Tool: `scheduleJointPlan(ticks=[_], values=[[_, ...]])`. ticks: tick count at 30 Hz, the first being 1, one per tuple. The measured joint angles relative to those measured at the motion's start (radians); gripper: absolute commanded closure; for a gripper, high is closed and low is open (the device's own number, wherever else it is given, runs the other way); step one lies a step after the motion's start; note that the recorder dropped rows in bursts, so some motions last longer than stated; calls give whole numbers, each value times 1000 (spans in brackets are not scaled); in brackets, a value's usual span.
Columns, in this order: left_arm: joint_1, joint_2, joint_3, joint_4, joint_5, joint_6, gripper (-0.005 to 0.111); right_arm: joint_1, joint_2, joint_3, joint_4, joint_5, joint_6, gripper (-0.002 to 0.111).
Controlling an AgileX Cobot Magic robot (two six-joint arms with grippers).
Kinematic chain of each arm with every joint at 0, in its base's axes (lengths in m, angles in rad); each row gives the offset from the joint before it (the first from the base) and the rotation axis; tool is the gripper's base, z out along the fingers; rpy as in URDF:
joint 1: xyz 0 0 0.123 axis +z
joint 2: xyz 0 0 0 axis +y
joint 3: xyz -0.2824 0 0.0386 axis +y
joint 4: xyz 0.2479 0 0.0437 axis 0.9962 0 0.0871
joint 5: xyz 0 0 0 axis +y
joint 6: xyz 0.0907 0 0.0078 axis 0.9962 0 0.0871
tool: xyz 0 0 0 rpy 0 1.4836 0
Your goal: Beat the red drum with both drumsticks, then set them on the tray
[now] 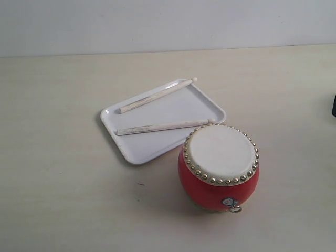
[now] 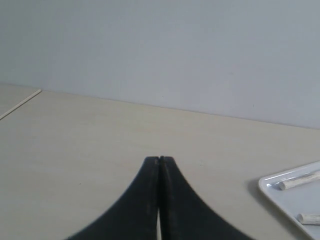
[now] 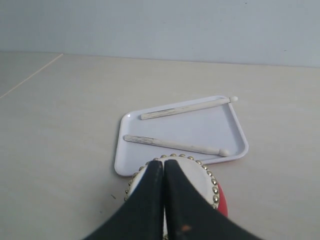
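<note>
The red drum [image 1: 218, 168] stands upright on the table, its cream skin ringed with gold studs, just in front of the white tray [image 1: 157, 144]. Both drumsticks lie on the tray: one [image 1: 157, 96] along its far edge with its knob over the rim, the other [image 1: 163, 126] across the middle. My right gripper [image 3: 164, 162] is shut and empty, held up short of the drum [image 3: 220, 200], with tray [image 3: 131, 160] and sticks [image 3: 187, 108] [image 3: 175, 144] beyond it. My left gripper [image 2: 159, 159] is shut and empty above bare table, the tray's corner [image 2: 272, 186] off to its side.
The pale table [image 1: 63, 199] runs back to a white wall. A dark object [image 1: 334, 105] shows at the exterior view's right edge. Neither gripper shows in the exterior view.
</note>
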Motion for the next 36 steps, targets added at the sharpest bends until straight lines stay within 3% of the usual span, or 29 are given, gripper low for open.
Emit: scheduleJointPlan(ticks=[13,15,22,25,30,36], values=[[0,0,0,0,0,0,107,-15,-21,0,-23,2,-23,108],[0,0,0,0,0,0,107,-76,-40,5,-25,0,-44,108],[0,0,0,0,0,0,107,-479,-148,139,-18,-89,-61,108],[0,0,0,0,0,0,107,-582,-239,206,-19,-105,-66,108],[0,0,0,0,0,0,107,-625,-395,317,-21,-220,-97,108],[0,0,0,0,0,0,107,-625,-417,443,-19,-319,-101,108]])
